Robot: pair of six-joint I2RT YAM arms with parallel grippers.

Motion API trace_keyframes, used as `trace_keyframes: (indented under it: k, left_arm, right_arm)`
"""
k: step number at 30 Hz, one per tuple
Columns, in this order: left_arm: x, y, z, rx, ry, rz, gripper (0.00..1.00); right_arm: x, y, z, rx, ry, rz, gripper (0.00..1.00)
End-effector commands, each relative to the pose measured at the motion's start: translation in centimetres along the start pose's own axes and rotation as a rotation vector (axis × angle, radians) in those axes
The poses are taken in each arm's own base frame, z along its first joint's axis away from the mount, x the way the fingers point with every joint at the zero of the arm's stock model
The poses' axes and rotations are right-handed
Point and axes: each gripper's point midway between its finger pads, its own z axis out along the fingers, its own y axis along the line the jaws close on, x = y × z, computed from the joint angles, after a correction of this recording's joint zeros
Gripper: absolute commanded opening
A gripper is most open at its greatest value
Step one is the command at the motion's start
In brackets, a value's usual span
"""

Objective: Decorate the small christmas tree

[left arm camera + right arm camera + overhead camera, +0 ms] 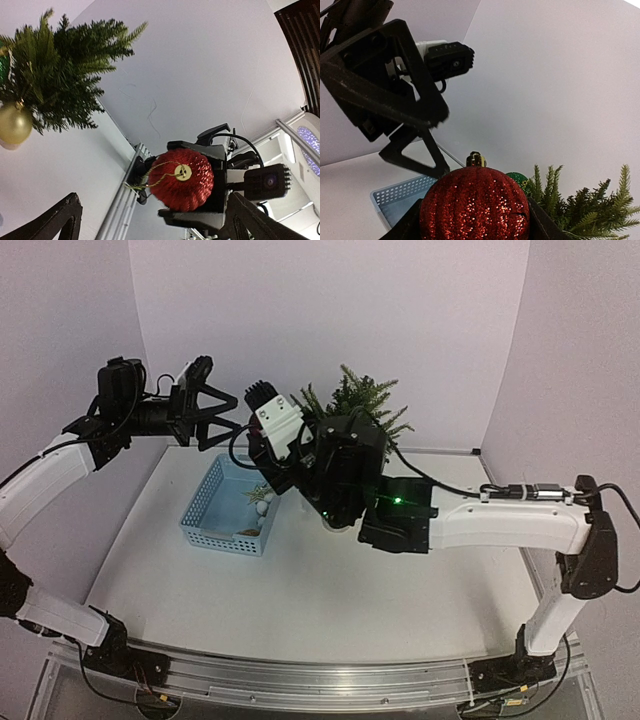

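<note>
A white worktop (300, 610), seen from above, has pale lilac walls. The small christmas tree (358, 398) stands at 12 o'clock on it, near the back wall. Its long axis is vertical: it is upright, tip pointing straight up, with dark green needle branches spreading to all sides. The right arm crosses in front and hides the trunk and most of the base.

The right pincer (476, 226) is closed about halfway on a red glitter bauble (474, 200), one finger pressing each side of the ball. In the right wrist view the bauble's gold cap points up. A thin gold thread loop trails from the cap. The bauble is held in the air at about 9 o'clock from the tree, just beside its branches.

The left pincer (225, 412) hovers at 10 o'clock, high above the worktop, facing the bauble. Its fingers (55, 220) are spread wide with nothing between them, near the bauble but apart from it.

A gold bauble (14, 124) hangs from a lower branch. A green bauble (517, 179) shows among the needles behind the red one.

A blue basket (225, 530) of perforated plastic sits at 9 o'clock from the tree, below the two pincers. A few pale round ornaments (262, 502) lie inside it.
</note>
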Motion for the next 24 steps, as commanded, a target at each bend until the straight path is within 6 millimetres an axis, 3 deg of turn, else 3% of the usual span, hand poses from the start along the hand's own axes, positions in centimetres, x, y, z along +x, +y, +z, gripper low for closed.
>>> trace_keyframes:
  k: [1, 6, 10, 13, 18, 24]
  left_arm:
    - [-2.8, -2.9, -1.3, -0.022, -0.046, 0.240, 1.00]
    - [-2.7, -2.6, -1.6, -0.061, -0.050, 0.291, 1.00]
    - [-2.2, -2.0, -1.6, -0.069, -0.043, 0.289, 1.00]
    - [-1.9, -1.8, -1.6, -0.066, -0.038, 0.292, 1.00]
    - [-1.7, -1.3, -1.5, -0.062, -0.032, 0.281, 1.00]
    - [-1.1, -1.0, -1.5, -0.061, -0.026, 0.275, 1.00]
  right_arm:
    - [-2.8, -4.7, -3.3, -0.121, 0.008, 0.139, 0.42]
    - [-2.2, -9.6, -7.1, -0.295, 0.082, 0.342, 0.41]
    - [-2.0, -14.2, -9.7, -0.261, 0.129, 0.390, 0.41]
    - [-1.2, -16.1, -10.6, -0.221, 0.191, 0.378, 0.43]
    - [1.1, -20.2, -9.1, -0.192, 0.268, 0.486, 0.46]
    - [3.0, -27.6, -6.5, -0.280, 0.285, 0.806, 0.46]
